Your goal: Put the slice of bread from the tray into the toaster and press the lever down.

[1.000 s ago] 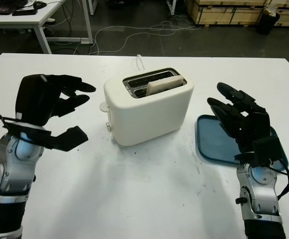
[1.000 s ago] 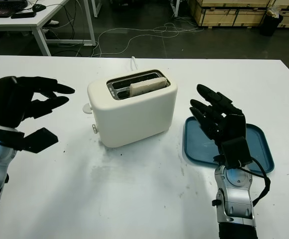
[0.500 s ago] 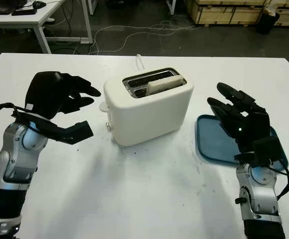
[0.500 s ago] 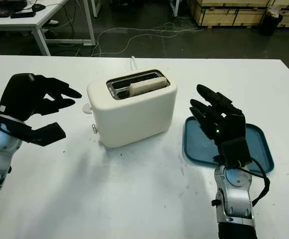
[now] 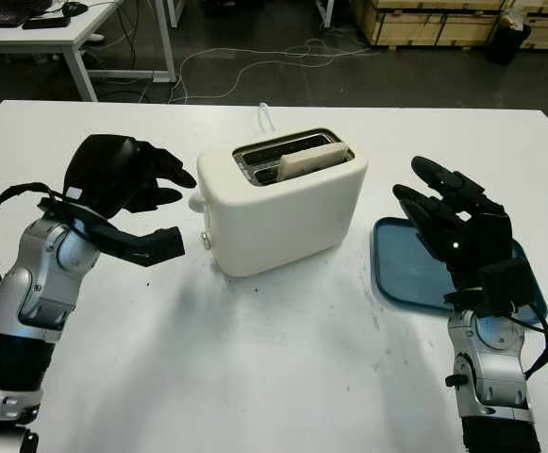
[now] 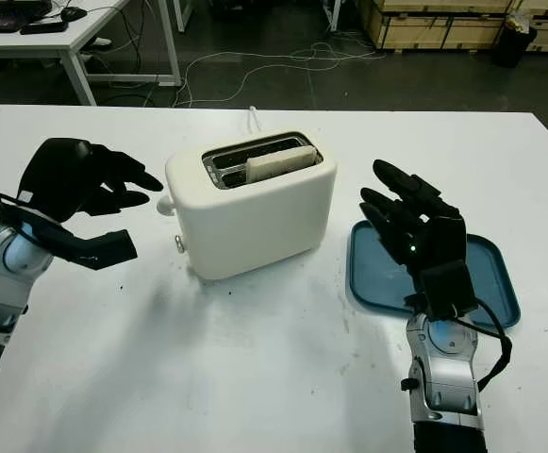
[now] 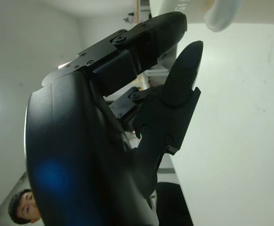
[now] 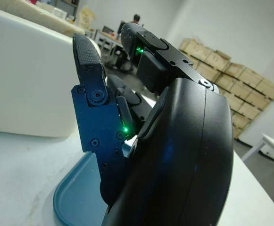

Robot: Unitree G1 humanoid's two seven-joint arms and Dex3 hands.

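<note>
A white toaster point(image 5: 283, 208) stands mid-table, and a slice of bread point(image 5: 309, 160) sticks up out of its nearer slot. Its white lever knob point(image 5: 196, 202) juts from the left end and sits high. My left hand point(image 5: 168, 206) is open just left of that knob, its upper fingers point(image 5: 174, 176) reaching over it and the thumb lower down. I cannot tell whether they touch. In the left wrist view the knob point(image 7: 220, 14) sits just past the fingertips point(image 7: 188, 52). The blue tray point(image 5: 406, 274) lies bare at the right. My right hand point(image 5: 448, 212) is held open above it.
The toaster's white cord point(image 5: 266, 118) trails off behind it toward the table's far edge. Bare white tabletop point(image 5: 255, 359) stretches in front of the toaster. Beyond the table are a desk point(image 5: 57, 38), floor cables and stacked boxes point(image 5: 434, 19). A person point(image 7: 21, 212) appears behind my left hand.
My left hand has swung right and slightly down, closing in on the toaster's lever knob. The right hand, the bread and the toaster have stayed put.
</note>
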